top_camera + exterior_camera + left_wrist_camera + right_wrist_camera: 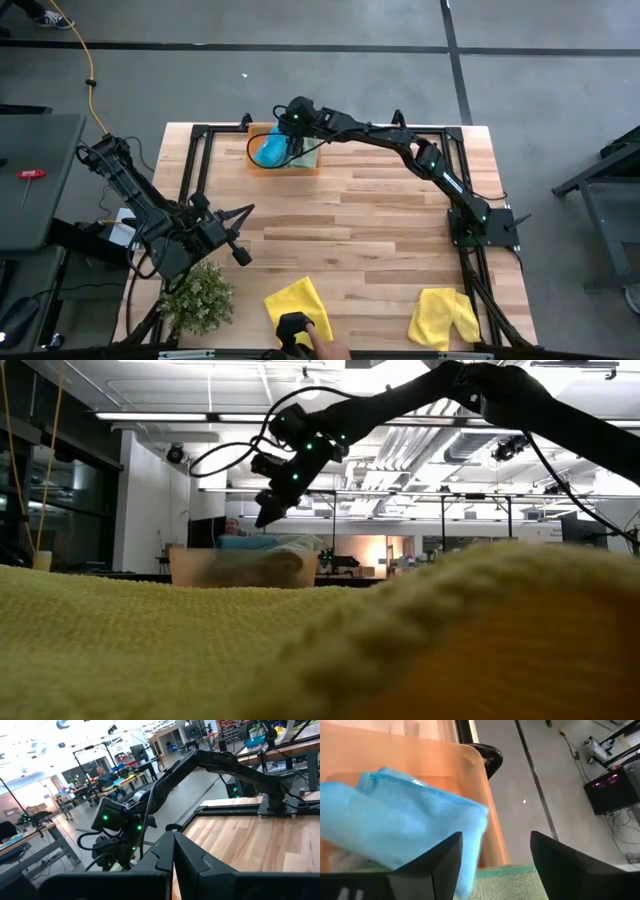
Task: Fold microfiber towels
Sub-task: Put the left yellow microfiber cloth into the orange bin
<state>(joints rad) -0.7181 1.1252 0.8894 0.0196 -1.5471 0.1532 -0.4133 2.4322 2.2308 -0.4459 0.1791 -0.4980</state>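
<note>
Two grippers to list. My right gripper [290,140] hangs over the orange tray [485,800] at the far edge of the table [380,230], fingers spread apart with nothing between them. My left gripper [173,855] waits pulled back at its own side of the table, pinched together on nothing, just above the small green plant [200,295].

Item, teal-blue towel [405,827]: lies bunched in the tray directly beneath my right gripper, its bulk toward one finger and not centred between the two. Beside it, at the tray's right side, a light green towel [515,875] shows.

Item, yellow towels: one [295,300] well behind my right gripper at the near edge of the table, a person's hand [318,345] just beside a dark object resting on it; the other [443,317] at the near right corner, close to my right arm's base.

Hazards, as I judge them:
- Teal-blue towel looks loosely heaped, so it could slump open or drape over the tray wall.
- One finger stands close to the tray wall; a careless lift or swing could nudge the tray.
- Any descent now could pinch the light green towel together with the blue.
- Person's hand at the near edge: reaching for that yellow towel risks contact.
</note>
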